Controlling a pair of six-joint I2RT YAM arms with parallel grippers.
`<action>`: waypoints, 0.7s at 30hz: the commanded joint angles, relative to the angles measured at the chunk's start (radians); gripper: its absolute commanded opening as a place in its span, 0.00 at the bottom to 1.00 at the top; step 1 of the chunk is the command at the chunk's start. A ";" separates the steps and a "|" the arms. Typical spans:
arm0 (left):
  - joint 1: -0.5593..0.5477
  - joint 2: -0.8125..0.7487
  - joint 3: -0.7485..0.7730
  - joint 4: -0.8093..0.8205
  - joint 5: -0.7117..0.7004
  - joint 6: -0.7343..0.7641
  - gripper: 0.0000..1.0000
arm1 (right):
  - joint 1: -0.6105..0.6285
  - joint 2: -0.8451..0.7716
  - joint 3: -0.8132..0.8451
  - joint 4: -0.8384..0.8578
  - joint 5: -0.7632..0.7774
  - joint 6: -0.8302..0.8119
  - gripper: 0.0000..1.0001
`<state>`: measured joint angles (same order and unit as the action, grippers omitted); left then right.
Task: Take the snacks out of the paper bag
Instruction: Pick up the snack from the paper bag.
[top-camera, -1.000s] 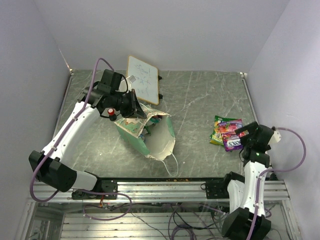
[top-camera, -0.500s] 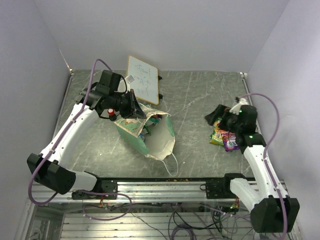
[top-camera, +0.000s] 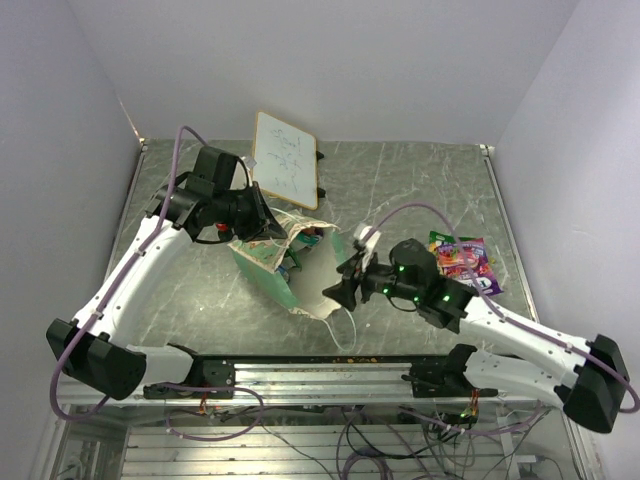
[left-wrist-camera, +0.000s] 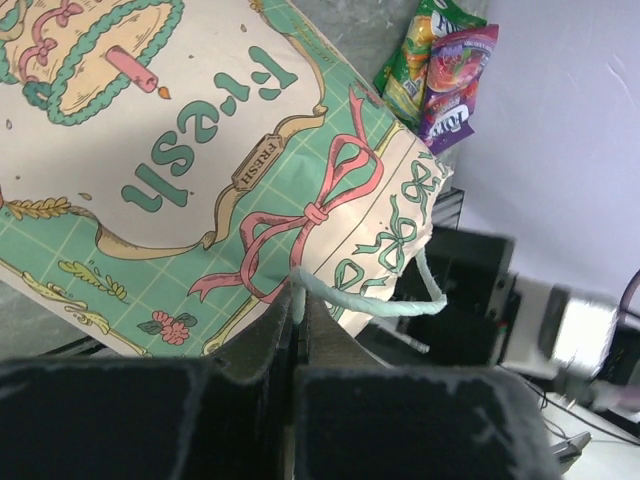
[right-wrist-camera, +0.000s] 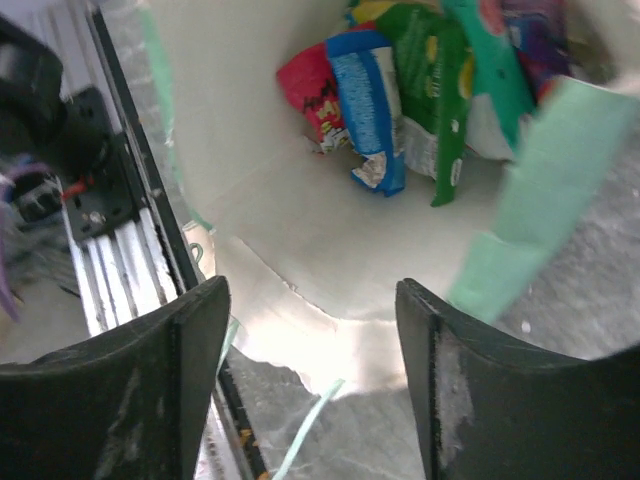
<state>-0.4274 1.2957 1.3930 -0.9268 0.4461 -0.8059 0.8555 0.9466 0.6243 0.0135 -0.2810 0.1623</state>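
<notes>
Your paper bag (top-camera: 300, 270) lies on its side left of the middle of the table (top-camera: 400, 200), with its mouth turned to the near right. Your left tool (top-camera: 268, 222) is clenched on the bag's handle; from its wrist camera the fingers press together at the mint string handle (left-wrist-camera: 370, 305), against the printed side of the bag (left-wrist-camera: 200, 180). Your right tool (top-camera: 335, 290) sits just at the bag's mouth, released, jaws apart with nothing between them (right-wrist-camera: 310, 300). Past them, snacks (right-wrist-camera: 385, 90) in red, blue and green are bunched deep inside the bag. Other packets (top-camera: 458, 265) lie together on the table to the right, well apart from the bag.
</notes>
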 joint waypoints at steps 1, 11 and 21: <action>-0.005 -0.039 -0.019 -0.025 -0.061 -0.056 0.07 | 0.154 0.078 0.006 0.156 0.125 -0.210 0.58; -0.005 -0.068 -0.003 -0.062 -0.120 -0.120 0.07 | 0.226 0.280 -0.050 0.584 0.367 -0.444 0.42; -0.009 -0.096 -0.015 0.003 -0.045 -0.039 0.07 | 0.225 0.603 -0.031 0.960 0.498 -0.531 0.36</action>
<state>-0.4274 1.2228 1.3769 -0.9680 0.3569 -0.8837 1.0782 1.4727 0.5797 0.7391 0.1078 -0.3420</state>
